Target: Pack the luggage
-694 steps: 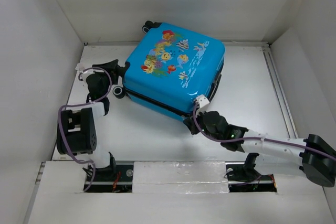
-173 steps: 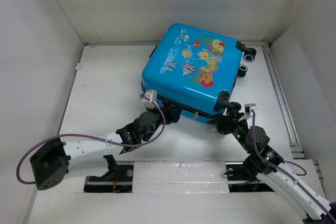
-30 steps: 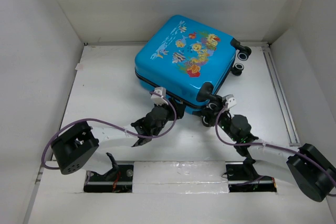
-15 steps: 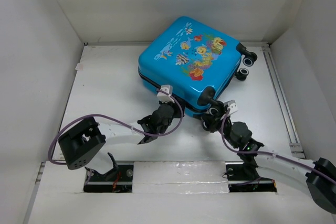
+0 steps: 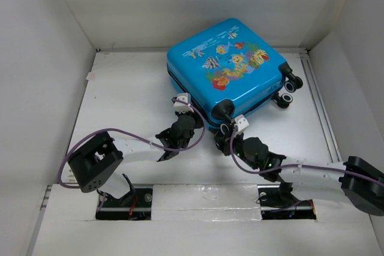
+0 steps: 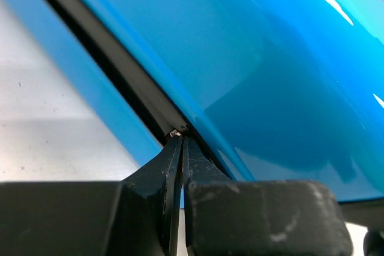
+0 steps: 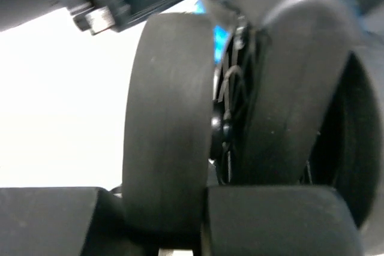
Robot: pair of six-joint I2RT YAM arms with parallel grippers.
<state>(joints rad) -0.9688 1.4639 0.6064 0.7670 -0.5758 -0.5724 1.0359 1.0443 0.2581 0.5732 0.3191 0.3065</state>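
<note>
The luggage, a bright blue hard-shell case with a fish print, lies flat and closed at the back of the table. My left gripper is shut, its tips pressed into the dark zipper seam on the case's near left side, with a small pale bit right at the tips. My right gripper is at the case's near corner. In the right wrist view a black wheel fills the gap between the fingers of my right gripper. Two more wheels stick out on the right.
White walls enclose the table on the left, back and right. A raised rail runs along the right edge. A small tag lies by the left wall. Both arm bases sit on the near ledge.
The luggage has turned clockwise and shifted right. My left gripper has closed at the seam. My right gripper has swung left with the near wheel and narrowed on it.
</note>
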